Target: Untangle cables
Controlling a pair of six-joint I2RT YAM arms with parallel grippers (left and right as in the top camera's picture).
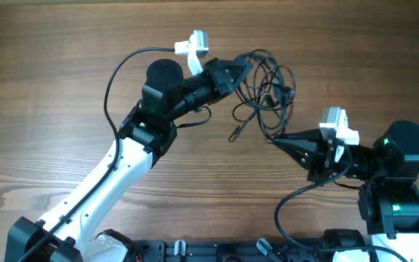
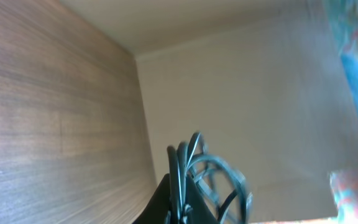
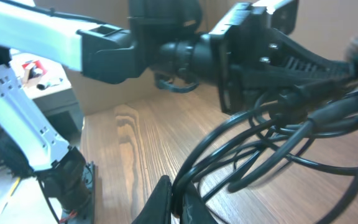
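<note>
Because clamped at two sides, cables (image 1: 271,91): spread for untangling.
Left end effector (image 1: 244,68): clamped on cables.
Right end effector (image 1: 274,138): likewise.

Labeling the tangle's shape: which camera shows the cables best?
Overhead: the whole tangle of cables shows, running between the left claw and the right claw. Left wrist gives only a few blurred loops at close range. Right wrist shows large loops, cropped and partly blurred.
</note>
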